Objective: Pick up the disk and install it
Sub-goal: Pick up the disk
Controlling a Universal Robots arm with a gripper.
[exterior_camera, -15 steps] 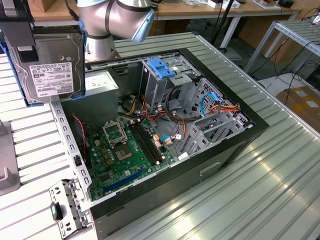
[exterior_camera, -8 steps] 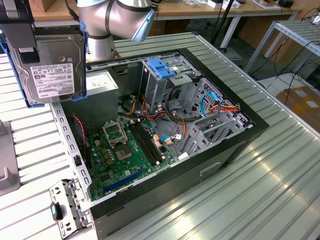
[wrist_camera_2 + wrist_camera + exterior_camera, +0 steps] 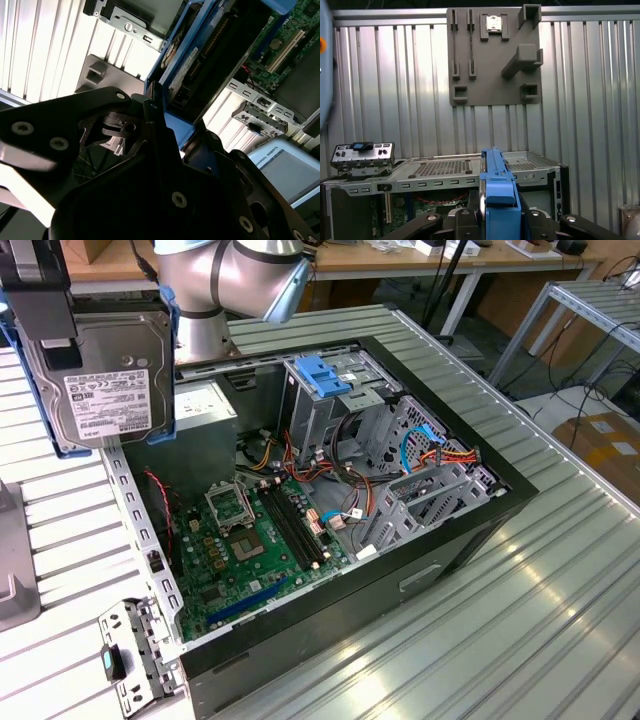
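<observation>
A: Exterior view: where's the disk?
B: Held in the air at the exterior view's left, label to camera, beside the open PC case. Gripper on top of it.
A: Second wrist view?
B: Jaws clamped on its blue carrier. Motherboard beyond.
A: First wrist view?
B: Carrier is edge-on between the fingers. Probably stiff, dense and shock-sensitive, so hold it by the rails.

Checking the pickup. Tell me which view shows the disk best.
The exterior view: the disk faces the camera, label and blue carrier plain, held high at the exterior view's left. The first wrist view shows it edge-on in the gripper; the second wrist view, a slanted close-up side.
</observation>
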